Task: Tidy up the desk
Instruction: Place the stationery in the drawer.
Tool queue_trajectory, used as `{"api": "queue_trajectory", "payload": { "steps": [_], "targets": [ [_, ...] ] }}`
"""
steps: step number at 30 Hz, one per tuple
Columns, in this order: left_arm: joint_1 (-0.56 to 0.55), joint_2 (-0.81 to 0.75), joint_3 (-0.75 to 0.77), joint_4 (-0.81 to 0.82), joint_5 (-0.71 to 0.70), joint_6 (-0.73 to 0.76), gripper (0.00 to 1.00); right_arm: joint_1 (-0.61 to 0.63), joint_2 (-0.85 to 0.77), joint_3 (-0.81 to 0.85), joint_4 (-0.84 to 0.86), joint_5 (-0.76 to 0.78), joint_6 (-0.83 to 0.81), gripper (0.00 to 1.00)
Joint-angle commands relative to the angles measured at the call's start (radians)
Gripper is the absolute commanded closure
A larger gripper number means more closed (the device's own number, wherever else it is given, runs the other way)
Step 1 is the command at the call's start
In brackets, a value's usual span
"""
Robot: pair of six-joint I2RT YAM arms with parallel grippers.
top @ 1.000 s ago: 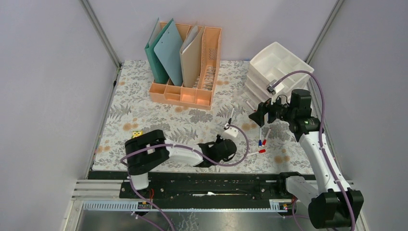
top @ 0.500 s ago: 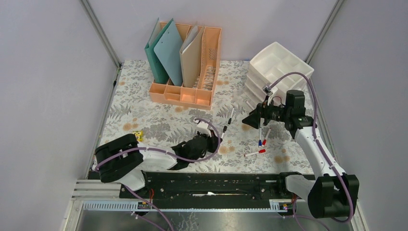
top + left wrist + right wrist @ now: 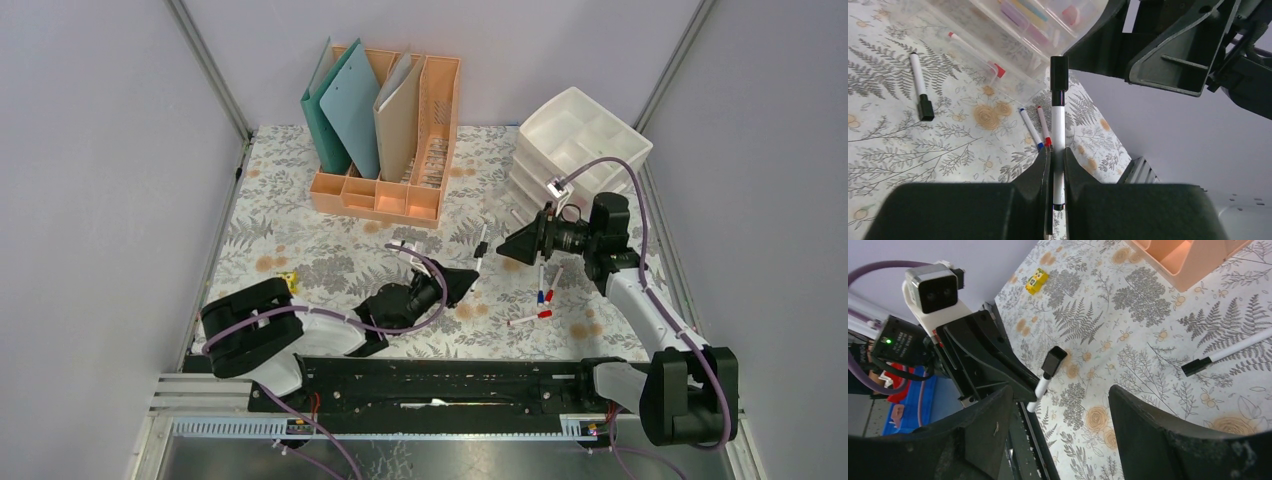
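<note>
The desk is covered with a cloth printed with ferns and flowers. My left gripper is shut on a white marker with a black cap, which sticks out forward above the cloth. The marker also shows in the right wrist view. My right gripper is open and empty. It faces the left gripper from the right, a short way from the marker's cap; its fingers frame the marker in its own view.
A black-capped marker lies on the cloth. Blue and red markers and another red-tipped one lie to the right. A peach file rack with folders stands at the back, a white drawer unit at the back right, and a yellow eraser to the left.
My left arm swung left, and its gripper now points right, towards the right gripper. My right gripper came down and left to face it.
</note>
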Motion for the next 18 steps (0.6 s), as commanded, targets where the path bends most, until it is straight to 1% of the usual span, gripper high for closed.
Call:
{"api": "queue_trajectory", "payload": {
  "steps": [1, 15, 18],
  "targets": [
    [0.0, 0.052, 0.039, 0.16, 0.039, -0.038, 1.0, 0.016, 0.017, -0.003, 0.116, -0.054, 0.087, 0.24],
    [-0.001, 0.107, 0.088, 0.21, 0.083, -0.064, 1.0, 0.083, 0.071, 0.0, 0.136, -0.073, 0.116, 0.32],
    [-0.001, 0.117, 0.089, 0.226, 0.093, -0.074, 1.0, 0.089, 0.073, -0.003, 0.162, -0.095, 0.134, 0.46]
  ]
}}
